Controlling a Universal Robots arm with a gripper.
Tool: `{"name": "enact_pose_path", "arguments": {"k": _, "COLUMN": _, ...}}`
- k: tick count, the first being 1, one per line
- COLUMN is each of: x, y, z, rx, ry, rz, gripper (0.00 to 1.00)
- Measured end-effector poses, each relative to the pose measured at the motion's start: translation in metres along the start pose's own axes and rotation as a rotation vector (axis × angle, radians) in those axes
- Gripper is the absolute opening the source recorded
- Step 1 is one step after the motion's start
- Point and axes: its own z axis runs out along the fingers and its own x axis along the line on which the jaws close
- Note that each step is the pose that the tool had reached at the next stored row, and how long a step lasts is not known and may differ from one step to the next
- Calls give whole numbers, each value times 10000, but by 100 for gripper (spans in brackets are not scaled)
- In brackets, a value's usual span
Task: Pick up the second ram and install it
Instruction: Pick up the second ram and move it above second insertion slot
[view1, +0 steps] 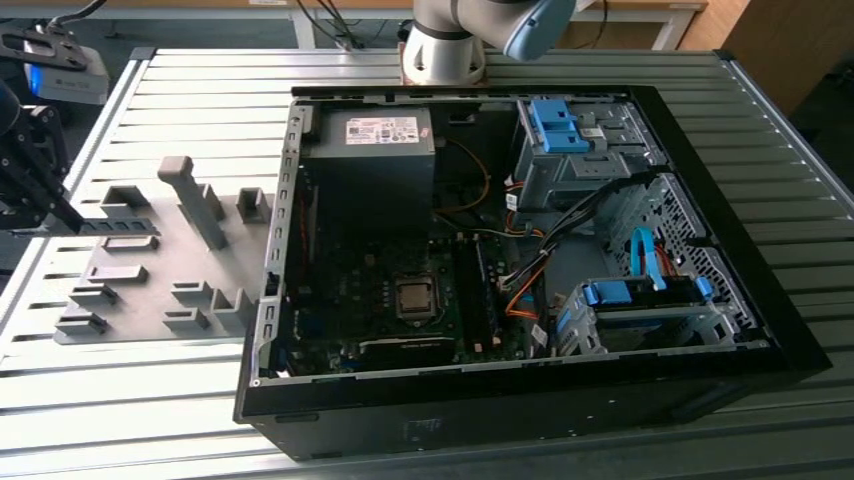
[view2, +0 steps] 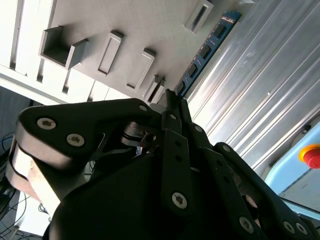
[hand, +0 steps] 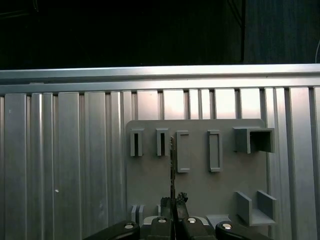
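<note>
Exterior view: gripper (view1: 67, 225), at the case's (view1: 534, 405) nine o'clock, is clamping the ram (view1: 120, 228) over the fixture (view1: 147, 272).

The exterior view stands high and well back, looking steeply down over the ribbed surface (view1: 761, 110), with the open computer case (view1: 534, 400) mid-frame and the grey fixture plate (view1: 147, 275) at the exterior view's left. The first wrist view looks straight down along the claw (hand: 173, 202) at that plate from close by, seeing the pinched second ram (hand: 172, 160) edge-on. The second wrist view peers obliquely past the claw's linkage, nearer still. All three share plate and surface.
</note>
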Motion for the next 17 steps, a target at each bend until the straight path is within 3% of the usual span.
{"name": "enact_pose_path", "arguments": {"k": 17, "x": -7, "y": 5, "z": -168, "rx": 3, "ry": -1, "rz": -1, "gripper": 14}}
